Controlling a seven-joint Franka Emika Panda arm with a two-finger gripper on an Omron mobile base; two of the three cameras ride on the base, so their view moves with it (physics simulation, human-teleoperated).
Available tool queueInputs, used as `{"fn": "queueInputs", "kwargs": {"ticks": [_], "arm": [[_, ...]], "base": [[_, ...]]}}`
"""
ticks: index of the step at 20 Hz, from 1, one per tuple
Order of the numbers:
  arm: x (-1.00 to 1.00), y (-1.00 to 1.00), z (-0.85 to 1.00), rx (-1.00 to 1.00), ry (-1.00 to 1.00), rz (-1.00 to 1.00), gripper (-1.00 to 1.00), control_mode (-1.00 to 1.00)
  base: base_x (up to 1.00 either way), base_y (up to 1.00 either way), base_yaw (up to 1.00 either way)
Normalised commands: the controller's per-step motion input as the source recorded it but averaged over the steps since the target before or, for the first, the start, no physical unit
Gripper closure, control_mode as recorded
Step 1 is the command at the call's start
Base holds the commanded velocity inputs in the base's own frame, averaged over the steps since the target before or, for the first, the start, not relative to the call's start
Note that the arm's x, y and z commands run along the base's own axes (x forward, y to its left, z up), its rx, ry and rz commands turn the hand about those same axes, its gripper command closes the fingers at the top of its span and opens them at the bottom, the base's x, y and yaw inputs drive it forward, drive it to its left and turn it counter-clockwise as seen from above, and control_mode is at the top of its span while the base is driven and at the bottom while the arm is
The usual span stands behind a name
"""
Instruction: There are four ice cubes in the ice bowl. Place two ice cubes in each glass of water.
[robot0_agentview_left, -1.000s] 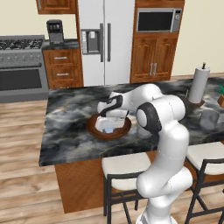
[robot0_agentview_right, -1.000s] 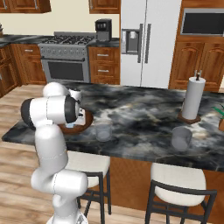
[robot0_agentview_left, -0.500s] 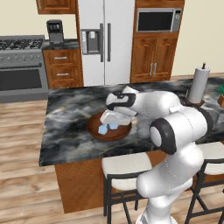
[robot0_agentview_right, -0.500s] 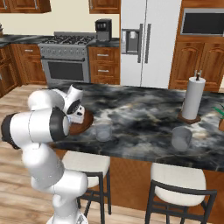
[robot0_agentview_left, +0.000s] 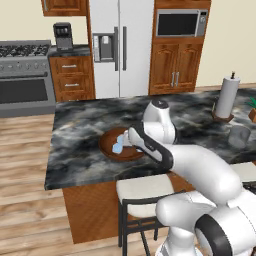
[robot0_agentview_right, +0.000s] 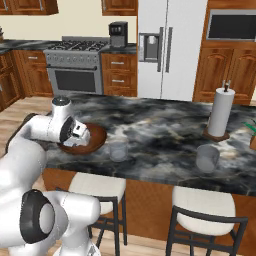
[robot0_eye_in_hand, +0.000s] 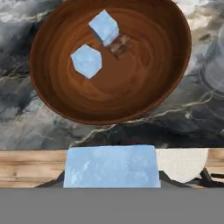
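Note:
The ice bowl (robot0_eye_in_hand: 52, 94) is a wide reddish-brown wooden bowl, and two ice cubes (robot0_eye_in_hand: 104, 27) (robot0_eye_in_hand: 86, 61) lie apart inside it. A third pale-blue ice cube (robot0_eye_in_hand: 111, 164) looms large at the bottom of the hand view. My gripper (robot0_eye_in_hand: 111, 177) is shut on it, and it hides the fingertips. The hand hovers over the near side of the ice bowl (robot0_agentview_left: 107, 150) (robot0_agentview_right: 95, 142). One glass of water (robot0_agentview_right: 118, 150) stands just right of the bowl and shows at the hand view's right edge (robot0_eye_in_hand: 216, 61). A second glass (robot0_agentview_right: 207, 158) (robot0_agentview_left: 239, 135) stands farther right.
A white paper-towel roll (robot0_agentview_left: 226, 97) (robot0_agentview_right: 220, 112) stands at the back right of the dark marble island (robot0_agentview_left: 80, 165). Stools (robot0_agentview_left: 145, 192) (robot0_agentview_right: 210, 207) sit under its near edge. The stove and fridge stand across the wooden floor.
The arm has swung its elbow round to the near side. The hand has come up out of the bowl toward its near rim, with an ice cube between the fingers.

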Motion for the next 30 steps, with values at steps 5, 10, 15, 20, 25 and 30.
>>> {"fn": "queueInputs", "kwargs": {"ticks": [5, 10, 15, 20, 25, 30], "arm": [[-0.28, -0.15, 0.88, -0.04, -0.27, -0.54, 1.0, -1.0], [-0.02, -0.28, 0.83, -0.06, -0.12, -0.54, 1.0, -1.0], [0.0, -0.82, 0.4, -0.09, 0.03, -0.5, 1.0, -1.0], [0.06, -1.0, 0.26, 0.01, 0.18, -0.25, 1.0, -1.0], [0.0, -1.0, 0.12, 0.08, 0.1, -0.11, 1.0, -1.0], [0.0, -1.0, 0.05, 0.05, 0.05, -0.01, 1.0, -1.0]], "base": [[0.0, 0.0, 0.0], [0.0, 0.0, 0.0], [0.0, 0.0, 0.0], [0.0, 0.0, 0.0], [0.0, 0.0, 0.0], [0.0, 0.0, 0.0]]}}
